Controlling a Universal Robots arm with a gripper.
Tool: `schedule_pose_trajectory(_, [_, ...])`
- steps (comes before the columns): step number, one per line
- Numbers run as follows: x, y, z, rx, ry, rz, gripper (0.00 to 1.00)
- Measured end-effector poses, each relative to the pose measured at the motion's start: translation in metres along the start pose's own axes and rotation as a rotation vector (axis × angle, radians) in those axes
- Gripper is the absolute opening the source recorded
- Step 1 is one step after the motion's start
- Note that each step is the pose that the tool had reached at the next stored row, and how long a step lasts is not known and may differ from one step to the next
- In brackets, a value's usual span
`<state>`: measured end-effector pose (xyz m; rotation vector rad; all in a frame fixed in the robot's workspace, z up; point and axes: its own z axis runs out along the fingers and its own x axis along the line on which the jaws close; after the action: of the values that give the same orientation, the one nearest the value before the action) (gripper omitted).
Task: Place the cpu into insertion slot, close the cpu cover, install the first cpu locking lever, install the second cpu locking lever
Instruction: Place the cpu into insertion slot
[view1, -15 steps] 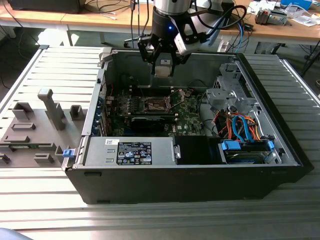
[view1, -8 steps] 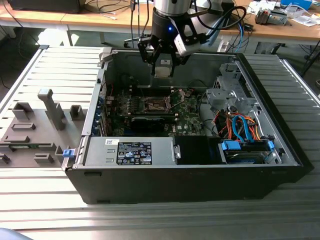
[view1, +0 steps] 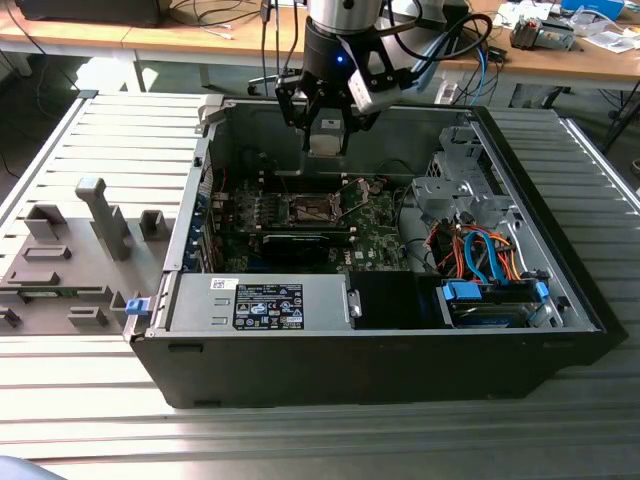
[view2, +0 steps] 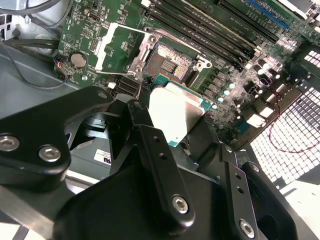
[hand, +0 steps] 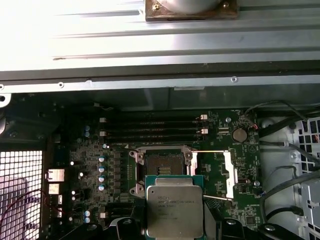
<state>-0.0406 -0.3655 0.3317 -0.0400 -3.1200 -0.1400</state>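
My gripper (view1: 327, 140) hangs inside the open computer case, shut on the cpu (view1: 326, 135), a thin square chip with a silver-grey top. In both wrist views the cpu (view2: 175, 112) (hand: 174, 210) sits between the black fingers (view2: 150, 145), held a little above the green board. The insertion slot (view2: 170, 62) (hand: 162, 161) lies just beyond the chip, its brownish contact field bare inside a metal rim (view1: 313, 208). The cpu cover (view2: 111, 49) (hand: 228, 172) is swung open beside the slot.
Long memory slots (hand: 150, 127) run beside the socket. A power supply (view1: 265, 300) and a drive cage with blue and orange cables (view1: 480, 255) fill the case. A grey fixture (view1: 70, 260) stands on the slatted table at the exterior view's left.
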Motion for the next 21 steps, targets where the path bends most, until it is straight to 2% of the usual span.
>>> schedule_pose_trajectory(11, [0.0, -0.0004, 0.0015, 0.0, -0.0001, 0.001, 0.54])
schedule_pose_trajectory(21, [0.0, -0.0003, 0.0015, -0.0003, -0.0015, 0.017, 0.54])
